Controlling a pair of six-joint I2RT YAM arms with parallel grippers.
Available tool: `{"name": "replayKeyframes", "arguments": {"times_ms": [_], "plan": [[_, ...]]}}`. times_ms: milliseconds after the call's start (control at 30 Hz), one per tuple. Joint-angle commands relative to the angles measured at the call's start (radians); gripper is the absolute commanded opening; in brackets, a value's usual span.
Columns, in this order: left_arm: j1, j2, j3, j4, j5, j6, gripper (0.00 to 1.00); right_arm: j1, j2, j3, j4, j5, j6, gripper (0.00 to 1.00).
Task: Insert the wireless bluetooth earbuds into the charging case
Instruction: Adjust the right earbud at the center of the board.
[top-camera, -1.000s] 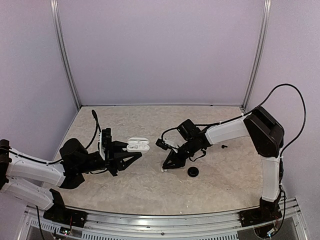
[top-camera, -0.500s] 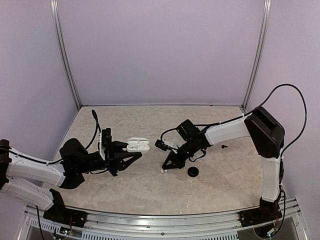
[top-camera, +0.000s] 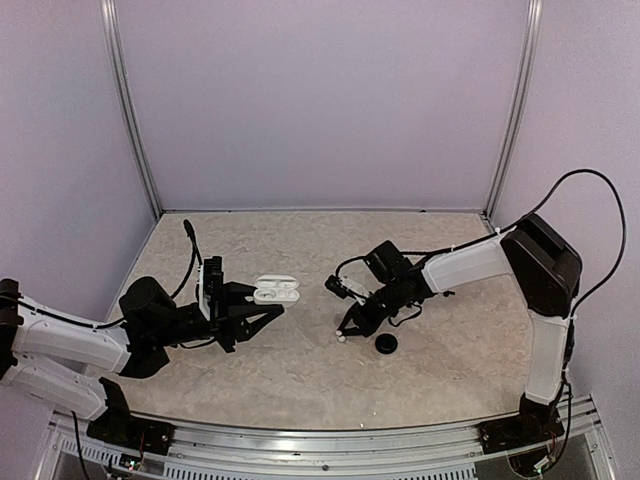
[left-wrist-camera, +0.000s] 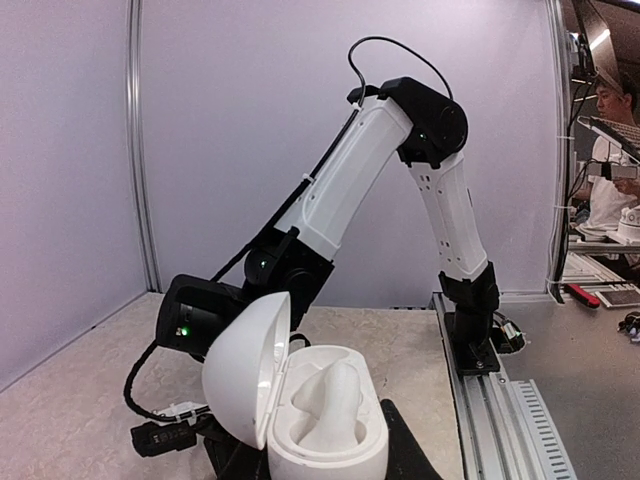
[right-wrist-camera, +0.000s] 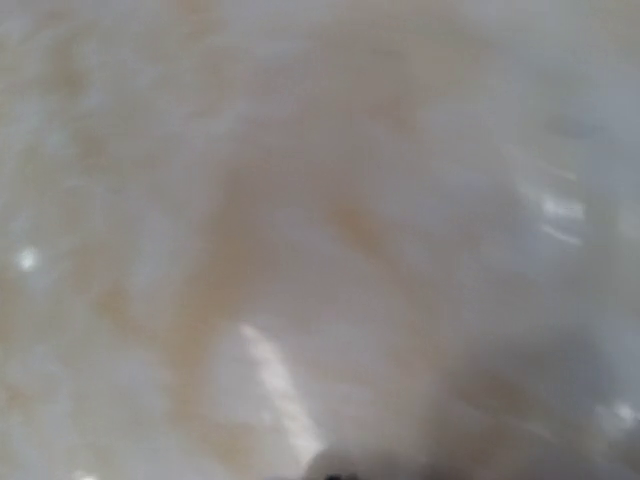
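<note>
Nearest the base rail, a black disc (top-camera: 386, 344) lies on the desk (top-camera: 300, 385), with bare marbled surface around it. Just beyond it and to its left, the right arm (top-camera: 468, 264) comes down from a high elbow near the right wall, forearm slanting leftward. Its jaws are closed to a point on a tiny white earbud (top-camera: 341, 338) at desk level; that wrist's own view is only blur. Across an open gap, the left arm (top-camera: 70, 345) is held well above the desk and stretched rightward, its jaws clamped on the base of the case (top-camera: 277, 290). The case's long axis runs left to right, its open top faces up, and its lid (left-wrist-camera: 245, 370) stands swung open on the far side. Behind it, open desk runs to the back wall (top-camera: 320, 100).
</note>
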Motion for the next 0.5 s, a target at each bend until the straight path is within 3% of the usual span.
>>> {"name": "replayKeyframes", "arguments": {"times_ms": [0,200,400,467], "plan": [[-0.004,-0.003,0.004,0.036,-0.006,0.007,0.01,-0.014,-0.074,-0.080,0.104,0.114,0.211,0.00],[-0.001,0.010,0.001,0.054,0.001,0.002,0.01,-0.004,-0.159,-0.162,0.220,0.170,0.274,0.00],[0.005,0.002,-0.005,0.049,0.001,0.003,0.01,0.002,-0.176,-0.129,0.100,0.282,0.229,0.00],[0.006,-0.002,-0.011,0.052,-0.002,0.003,0.01,0.006,-0.206,-0.131,0.099,0.275,0.200,0.06]]}}
